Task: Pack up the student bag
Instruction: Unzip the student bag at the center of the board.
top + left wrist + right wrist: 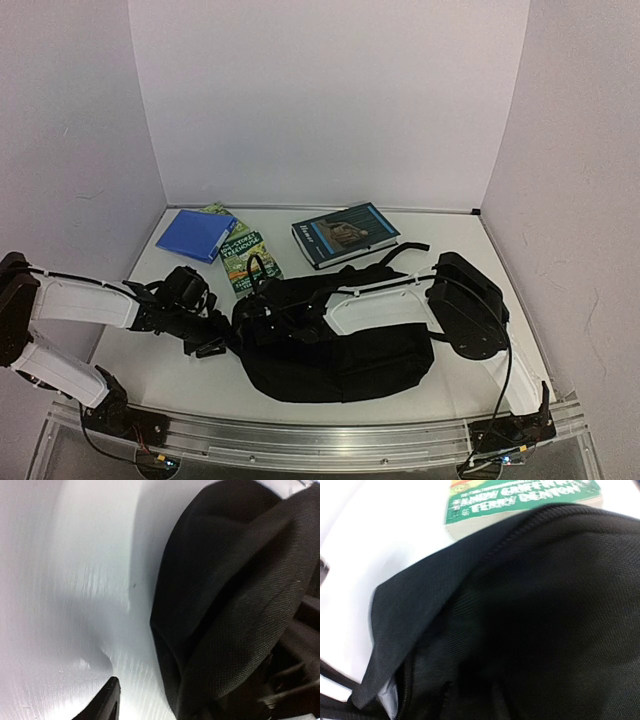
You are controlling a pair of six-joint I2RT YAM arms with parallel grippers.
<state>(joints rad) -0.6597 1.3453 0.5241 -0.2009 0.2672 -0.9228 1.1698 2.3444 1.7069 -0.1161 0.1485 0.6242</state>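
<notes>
From above, the backpack [340,345] lies in the middle of the table [180,375], its long axis running left to right, with its carry loop [258,268] at the left end by the green book [243,255]. The left pincer [210,342] sits just beside that left end. The right pincer [262,320] reaches across the bag from the right. The left wrist view shows one fingertip [107,705] over bare table, near the bag's rounded edge but apart from it; I cannot tell how its jaws stand. The right wrist view is mostly bag fabric below the book, and I cannot tell that pincer's state either.
</notes>
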